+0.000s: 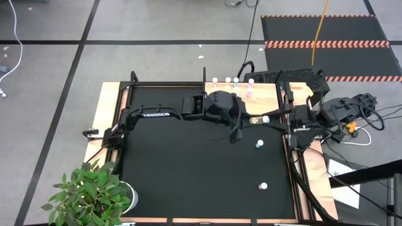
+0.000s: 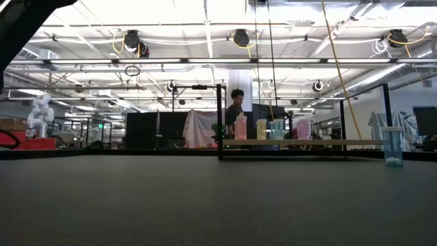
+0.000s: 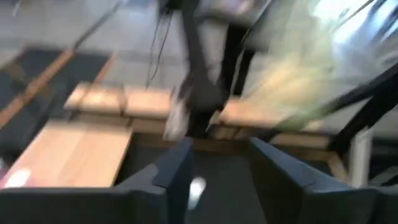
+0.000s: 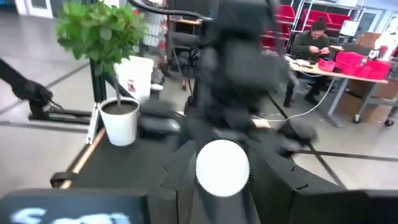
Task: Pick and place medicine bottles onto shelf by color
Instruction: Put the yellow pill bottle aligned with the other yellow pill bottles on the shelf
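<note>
A yellow-green medicine bottle (image 1: 257, 119) with a white cap hangs level above the black mat, between my two arms. My right gripper (image 1: 271, 118) reaches in from the table's right and is shut on it. My left gripper (image 1: 246, 118) stands at the bottle's other end. Its fingers (image 3: 180, 171) are apart, with mat and a small white thing showing between them. The shelf (image 2: 300, 142) at the far right carries several bottles upright on their bases. A blue bottle (image 1: 259, 144) and a white-capped one (image 1: 263, 186) stand on the mat. My right gripper pinches the bottle at its cap end (image 4: 222, 168) between its two fingers, level, from the table's right. The bottle lies along the fingers, cap toward the wrist and body toward my left gripper. It is lifted clear of the mat.
A potted plant (image 1: 94, 194) stands at the mat's near left corner. The wooden frame (image 1: 286, 157) edges the mat. A person sits at a bench (image 4: 317, 43) beyond the table. The middle and left of the mat are bare.
</note>
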Controlling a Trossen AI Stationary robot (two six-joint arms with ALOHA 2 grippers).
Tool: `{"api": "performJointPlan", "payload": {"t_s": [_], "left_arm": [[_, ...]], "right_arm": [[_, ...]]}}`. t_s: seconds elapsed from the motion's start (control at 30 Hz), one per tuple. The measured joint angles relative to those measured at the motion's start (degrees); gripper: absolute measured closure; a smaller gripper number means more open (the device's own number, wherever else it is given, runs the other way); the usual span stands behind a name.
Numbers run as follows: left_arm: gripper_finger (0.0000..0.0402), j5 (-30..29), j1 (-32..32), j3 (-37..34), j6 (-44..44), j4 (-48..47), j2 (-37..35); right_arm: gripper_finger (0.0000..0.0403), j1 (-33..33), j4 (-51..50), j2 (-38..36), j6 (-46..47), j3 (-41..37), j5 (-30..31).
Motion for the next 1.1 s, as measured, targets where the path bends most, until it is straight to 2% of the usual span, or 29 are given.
{"api": "performJointPlan", "payload": {"t_s": [0.2, 0.33, 0.43, 0.53, 0.63, 0.8, 0.87, 1.0, 1.1], "left_arm": [[0.0136, -0.56, 1.47, -0.2, -1.45, -16.28, -0.56], [0.0065, -1.26, 3.43, -0.2, 0.42, -27.84, -4.28], [0.0035, -6.44, 5.35, -0.17, 3.09, -32.83, -8.54], [0.0025, -12.45, 7.61, -0.07, 6.44, -34.11, -12.51], [0.0023, -16.65, 10.09, 0.01, 8.04, -33.5, -14.84], [0.0023, -19.27, 13.83, -0.02, 10.09, -31.81, -16.6], [0.0023, -19.99, 15.05, -0.02, 9.54, -31.3, -16.57], [0.0023, -20.61, 16.95, -0.1, 9.37, -31.63, -16.37], [0.0023, -20.62, 18.15, -0.04, 9.48, -31.73, -16.0]], "right_arm": [[0.0287, -6.58, -0.95, 4.44, -2.28, 0.0, -0.78], [0.0286, -15.06, -1.88, 8.12, -3.21, -0.02, -6.7], [0.0285, -24.01, -1.18, 11.29, -3.22, 0.0, -14.28], [0.0285, -33.27, 0.38, 16.01, -3.2, 0.0, -23.23], [0.0285, -41.06, 1.94, 22.35, -3.27, 0.05, -28.72], [0.0285, -48.71, 2.4, 32.97, -6.71, -1.06, -30.75], [0.0285, -50.95, 5.53, 35.78, -8.74, -3.21, -33.22], [0.0285, -54.79, 11.54, 38.47, -7.69, -8.6, -37.82], [0.0285, -57.15, 15.75, 38.55, -7.35, -11.91, -37.82]]}}
